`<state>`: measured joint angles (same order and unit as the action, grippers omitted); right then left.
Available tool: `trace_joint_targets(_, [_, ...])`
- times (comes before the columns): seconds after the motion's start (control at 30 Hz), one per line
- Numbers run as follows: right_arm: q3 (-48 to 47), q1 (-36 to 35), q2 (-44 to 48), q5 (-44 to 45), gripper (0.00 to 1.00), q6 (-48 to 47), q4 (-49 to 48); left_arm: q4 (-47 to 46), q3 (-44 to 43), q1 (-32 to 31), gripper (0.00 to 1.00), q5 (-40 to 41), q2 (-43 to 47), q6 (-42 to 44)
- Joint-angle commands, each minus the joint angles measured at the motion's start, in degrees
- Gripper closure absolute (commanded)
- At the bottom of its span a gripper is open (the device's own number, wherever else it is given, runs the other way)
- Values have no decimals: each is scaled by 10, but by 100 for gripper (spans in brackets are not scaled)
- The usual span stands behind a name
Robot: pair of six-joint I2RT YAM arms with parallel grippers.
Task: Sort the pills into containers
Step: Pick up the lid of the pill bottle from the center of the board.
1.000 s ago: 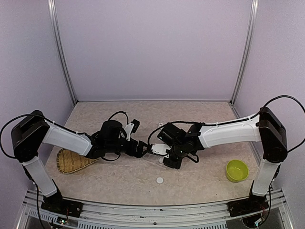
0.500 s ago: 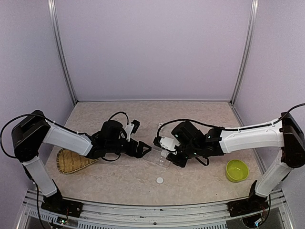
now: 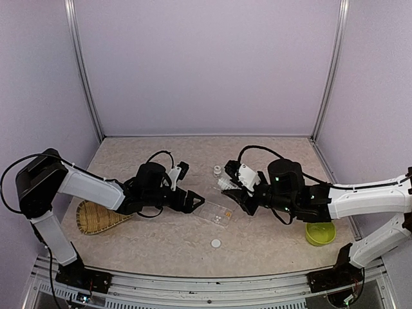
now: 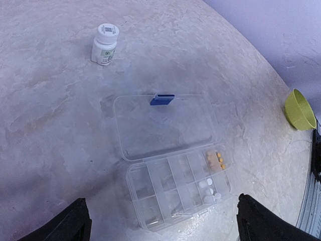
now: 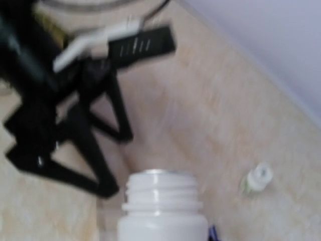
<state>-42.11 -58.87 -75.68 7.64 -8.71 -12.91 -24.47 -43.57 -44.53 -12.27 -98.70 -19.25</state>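
**Top external view: right arm gripped a white bottle beside the open box**

Nearest us, a white cap [image 3: 215,243] lay on the table [image 3: 161,241]. Beyond it we saw the clear container [image 3: 217,212] with its lid [image 4: 165,125] folded open. Orange-yellow pills [image 4: 216,159] sat in one end compartment, and white pills [image 4: 209,190] in the one beside it. The left gripper [image 3: 196,203], just left of the box, stood spread wide. The right gripper [image 3: 233,188] was clamped on an uncapped white bottle [image 5: 161,211]. Farther back stood a small capped bottle [image 3: 217,170].
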Motion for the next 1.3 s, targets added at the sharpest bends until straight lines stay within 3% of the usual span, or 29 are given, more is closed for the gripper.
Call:
trace_joint_targets(0.0, [37, -6, 50, -8, 83, 2, -83, -14, -4, 2, 1, -5, 5, -1])
trace_joint_targets(0.43, [183, -4, 267, -5, 82, -27, -351, -14, -4, 2, 1, -4, 2, -2])
trace_joint_targets(0.57, [146, -4, 247, -13, 82, -35, -293, -14, -3, 2, 1, -9, 6, 1])
trace_joint_targets(0.7, [161, -4, 250, -35, 81, -16, -307, -14, -3, 0, 1, -22, 12, 15])
trace_joint_targets(0.8, [210, 0, 286, -90, 81, 0, -382, -15, -2, -6, 1, -28, 16, 27])
trace_joint_targets(0.9, [194, 0, 290, -118, 81, 3, -342, -5, -11, -19, 1, -44, 16, 44])
trace_joint_targets(1.27, [259, 1, 384, -178, 81, 30, -343, 177, -118, -113, 1, -9, -4, 87])
